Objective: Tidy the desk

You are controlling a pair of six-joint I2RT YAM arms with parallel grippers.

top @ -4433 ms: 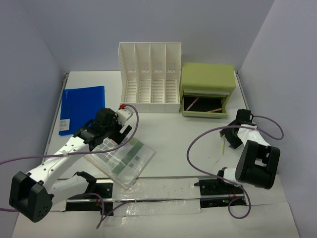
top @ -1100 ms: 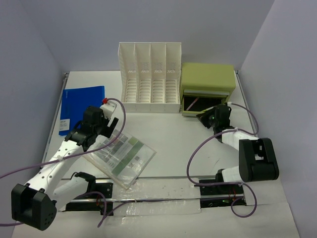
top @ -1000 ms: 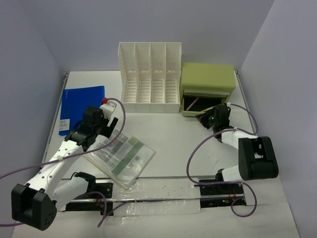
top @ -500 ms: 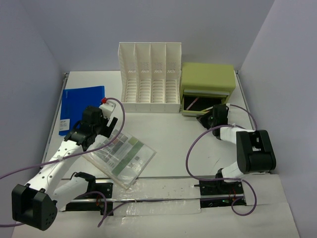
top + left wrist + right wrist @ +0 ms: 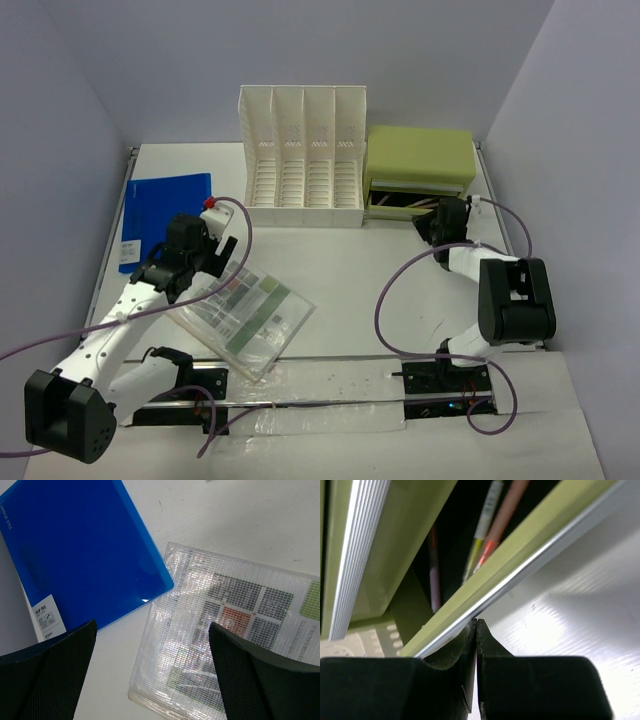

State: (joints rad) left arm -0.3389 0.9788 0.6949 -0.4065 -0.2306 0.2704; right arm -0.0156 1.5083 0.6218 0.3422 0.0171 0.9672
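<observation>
Pressing its closed-together tips against the front lip of the drawer point(image 5: 520, 565), the right gripper point(image 5: 447, 215) now sits right at the green drawer box point(image 5: 420, 160). Its drawer stood well out a second ago and is now nearly in, with pens point(image 5: 502, 520) showing in the gap. Left of the box, the left gripper point(image 5: 190, 255) hangs a little further left than before, jaws wide apart over the mesh pouch point(image 5: 245, 315) and blue folder point(image 5: 165, 215), on the desk point(image 5: 350, 270) the box stands on.

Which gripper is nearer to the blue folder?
Left. The left gripper hovers open by a corner of the blue folder; the right gripper is far across the desk, at the green drawer box.
</observation>
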